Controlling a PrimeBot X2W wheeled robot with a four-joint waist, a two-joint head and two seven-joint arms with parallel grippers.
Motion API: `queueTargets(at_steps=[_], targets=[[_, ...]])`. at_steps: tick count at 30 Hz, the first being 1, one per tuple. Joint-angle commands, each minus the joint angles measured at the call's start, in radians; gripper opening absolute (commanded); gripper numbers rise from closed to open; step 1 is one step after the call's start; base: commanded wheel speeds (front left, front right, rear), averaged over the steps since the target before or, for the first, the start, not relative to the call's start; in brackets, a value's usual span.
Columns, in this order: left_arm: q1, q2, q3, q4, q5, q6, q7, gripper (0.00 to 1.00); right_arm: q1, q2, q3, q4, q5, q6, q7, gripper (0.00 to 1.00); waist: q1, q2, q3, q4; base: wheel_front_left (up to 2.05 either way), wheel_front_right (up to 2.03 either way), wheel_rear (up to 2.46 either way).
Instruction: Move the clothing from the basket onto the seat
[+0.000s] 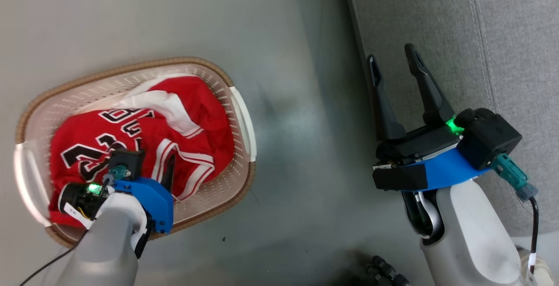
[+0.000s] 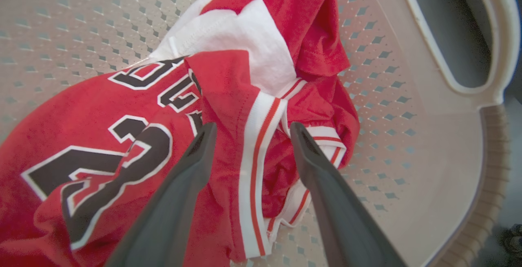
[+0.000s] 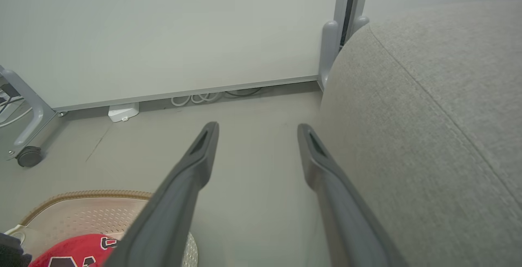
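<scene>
A strip of bare floor [image 1: 297, 102] runs between the basket [image 1: 220, 102] on the left and the seat [image 1: 436, 24] on the right, wide enough for an arm. The basket is open on top, and its walls hem in the clothing [image 1: 87, 133]. At the far end a wall panel [image 3: 163, 34], cables [image 3: 195, 98] and a castor [image 3: 28, 156] close the strip off.

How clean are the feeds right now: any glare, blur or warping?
Head view: sharp, soft sheen on the floor beside the basket. Left wrist view: wide-angle bows the basket wall; clothing crisp, fingers soft near the lens. Right wrist view: even light, seat sharp.
</scene>
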Motion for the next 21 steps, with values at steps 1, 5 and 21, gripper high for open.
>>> queueTargets(at_steps=[1,5,21], targets=[[-0.028,0.013,0.000,0.009,-0.003,0.000,-0.003,1.00,-0.023,0.000,0.010,0.002,0.010,-0.001,-0.010,1.00,-0.0002,0.0000,0.043,-0.036,0.00,0.00,0.00],[-0.059,0.029,-0.008,0.038,0.004,0.019,-0.006,1.00,-0.031,0.000,0.024,0.009,0.026,-0.001,-0.019,1.00,-0.0002,0.0000,0.074,-0.052,0.00,0.00,0.00],[-0.120,0.058,-0.011,0.102,-0.014,0.091,0.001,0.00,-0.036,0.000,0.047,0.015,0.066,-0.001,-0.029,1.00,-0.0002,0.0000,0.108,-0.087,0.00,0.00,0.00]])
